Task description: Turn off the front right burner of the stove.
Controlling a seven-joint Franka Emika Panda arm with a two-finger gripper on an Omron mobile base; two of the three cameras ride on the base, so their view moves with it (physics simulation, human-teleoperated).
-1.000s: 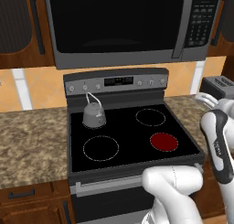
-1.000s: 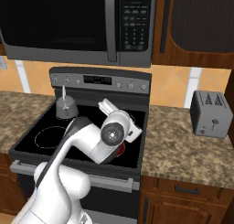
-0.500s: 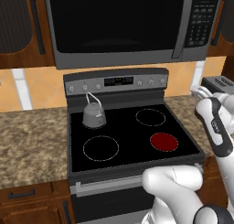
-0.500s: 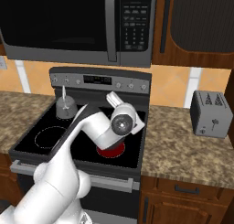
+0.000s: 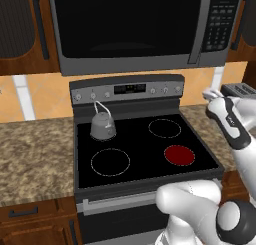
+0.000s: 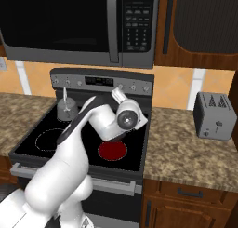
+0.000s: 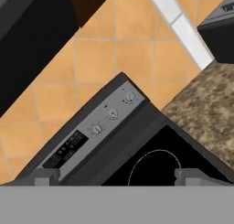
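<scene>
The stove (image 5: pixel 145 176) is a black glass-top range with a grey back panel (image 5: pixel 127 89). Its front right burner (image 5: pixel 179 155) glows solid red, as it also does in the right base view (image 6: pixel 112 150). My gripper (image 5: pixel 210 94) hangs above the stove's right edge, level with the back panel and to its right. It points at the panel's right end (image 6: pixel 115 93). In the hand view the gripper (image 7: pixel 116 177) is open, with nothing between its fingertips (image 7: pixel 45 175). Three small knobs (image 7: pixel 113 113) and the display (image 7: pixel 64 150) lie ahead of it.
A grey kettle (image 5: pixel 102 125) stands on the rear left zone. A microwave (image 5: pixel 135 29) hangs low over the stove. A toaster (image 6: pixel 214 115) sits on the granite counter (image 6: pixel 186 148) to the right. The other zones are thin white rings (image 5: pixel 110 162).
The hand has risen and moved back from beside the red burner toward the right end of the back panel. The burner still glows red.
</scene>
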